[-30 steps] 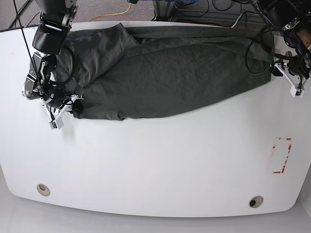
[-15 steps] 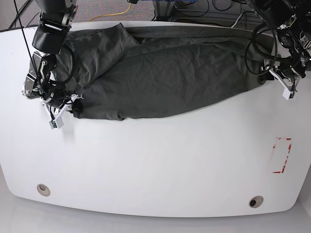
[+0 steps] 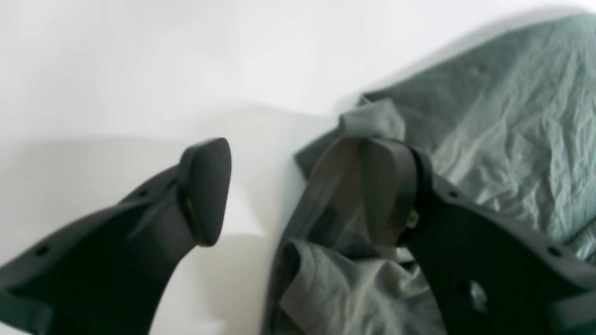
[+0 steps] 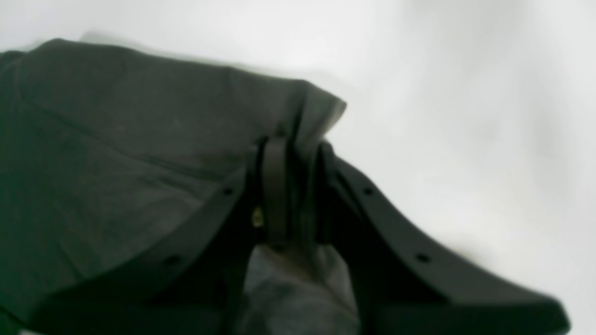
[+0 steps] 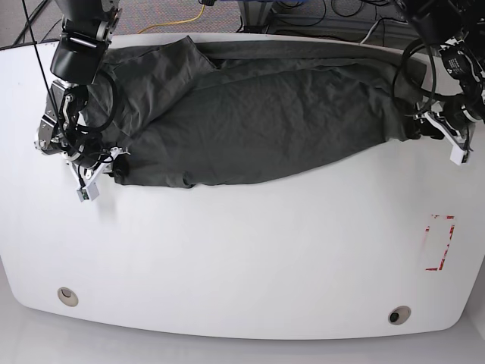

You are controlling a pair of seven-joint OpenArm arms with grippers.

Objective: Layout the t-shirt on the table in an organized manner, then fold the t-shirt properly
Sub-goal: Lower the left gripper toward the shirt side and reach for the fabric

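Base view shows the t-shirt (image 5: 250, 121) lying across the far half of the white desk (image 5: 242, 258), stretched from one side to the other and full of wrinkles. Its upper edge runs close along the far border of the desk, and its lower edge curves toward the middle.

On the left side of this view, the right pincer (image 5: 97, 168) is at the corner of the cloth. In the right wrist view, the right pincer (image 4: 295, 190) has its jaws nearly together, with a fold of the t-shirt (image 4: 116, 153) pinched between them. A small peak of cloth stands up above the jaws, and the white desk (image 4: 465, 116) is bare beyond it.

On the right side of the base view, the left pincer (image 5: 443, 133) is at the opposite end of the garment, near the desk edge. In the left wrist view, the left pincer (image 3: 298, 186) has its jaws wide apart. One finger (image 3: 205, 186) is over the bare desk (image 3: 139, 70) and the other finger (image 3: 389, 186) is against a bunched corner of the t-shirt (image 3: 503, 139). The cloth lies beside and under this second finger and is not clamped between the two.

A red tape rectangle (image 5: 439, 243) is on the desk, well apart from the cloth, and two round holes (image 5: 67, 295) sit near the front edge.
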